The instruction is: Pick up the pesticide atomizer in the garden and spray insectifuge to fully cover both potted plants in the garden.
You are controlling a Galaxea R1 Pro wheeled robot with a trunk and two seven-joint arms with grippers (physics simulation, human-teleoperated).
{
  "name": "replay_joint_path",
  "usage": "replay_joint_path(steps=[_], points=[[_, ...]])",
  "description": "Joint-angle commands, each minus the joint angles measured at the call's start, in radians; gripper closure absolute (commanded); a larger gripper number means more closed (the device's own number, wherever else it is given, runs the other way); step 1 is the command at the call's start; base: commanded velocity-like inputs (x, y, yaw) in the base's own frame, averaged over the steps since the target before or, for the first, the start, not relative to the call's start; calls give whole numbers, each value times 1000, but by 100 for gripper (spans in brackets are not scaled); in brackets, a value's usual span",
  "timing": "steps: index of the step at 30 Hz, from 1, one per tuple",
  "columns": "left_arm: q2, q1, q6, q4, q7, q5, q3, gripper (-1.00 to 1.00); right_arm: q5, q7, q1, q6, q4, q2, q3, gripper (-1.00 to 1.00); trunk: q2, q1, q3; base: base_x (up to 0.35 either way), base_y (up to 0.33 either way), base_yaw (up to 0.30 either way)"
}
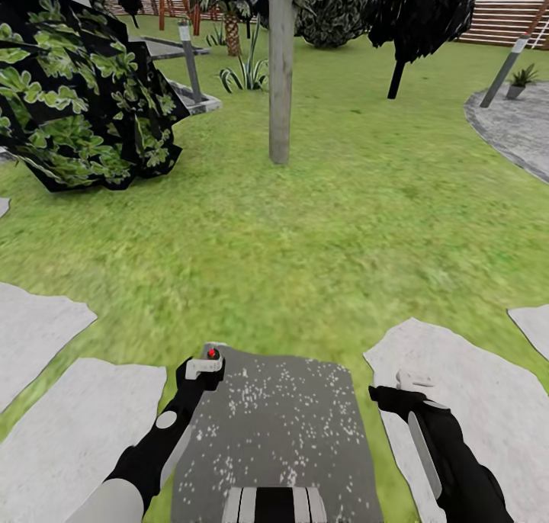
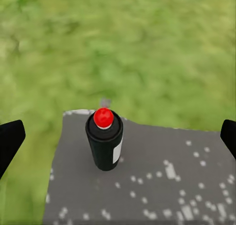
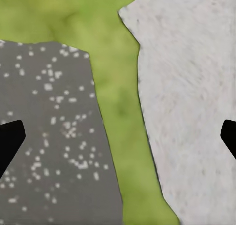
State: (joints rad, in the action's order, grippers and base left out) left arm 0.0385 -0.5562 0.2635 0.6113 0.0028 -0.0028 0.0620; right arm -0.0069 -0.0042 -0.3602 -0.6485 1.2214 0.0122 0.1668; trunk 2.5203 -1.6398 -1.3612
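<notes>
Left gripper (image 1: 204, 368): we hold it spread wide over the front left corner of a grey speckled slab on the lawn; its dark fingertips (image 2: 10, 141) stand apart, with nothing between them.
Pesticide atomizer (image 2: 104, 141): upright on that slab corner, just beside the slab edge, red cap up, white label patch on its side; it stands below the fingers, not yet between them.
Left side: pale paving slabs (image 1: 72, 424) lie in the lawn (image 1: 305, 226); a dark leafy bush (image 1: 76, 88) stands farther off.
Ahead: open grass runs to a grey post-like trunk (image 1: 280, 65), standing in our straight line.
Right gripper (image 1: 400, 389): we hold it open and empty, over the grass strip between grey slab and pale slab (image 3: 191, 102).
Far right: the paved patio (image 1: 518, 126) edge curves in; one potted plant (image 1: 521, 79) stands near it, beside a leaning post (image 1: 505, 69).
</notes>
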Motion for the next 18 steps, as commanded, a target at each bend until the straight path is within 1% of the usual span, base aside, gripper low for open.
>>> replay_joint_path(steps=[1,10,18], points=[[0,-1,3,-1,0,0,1,-100,-1,0,0,-5,1,0,0,-100,0,0,-5,0,0,0],[0,0,3,-1,0,0,1,-100,-1,0,0,-5,1,0,0,-100,3,-4,-46,0,0,0],[0,0,3,-1,0,0,1,-100,-1,0,0,-5,1,0,0,-100,3,-4,-46,0,0,0]])
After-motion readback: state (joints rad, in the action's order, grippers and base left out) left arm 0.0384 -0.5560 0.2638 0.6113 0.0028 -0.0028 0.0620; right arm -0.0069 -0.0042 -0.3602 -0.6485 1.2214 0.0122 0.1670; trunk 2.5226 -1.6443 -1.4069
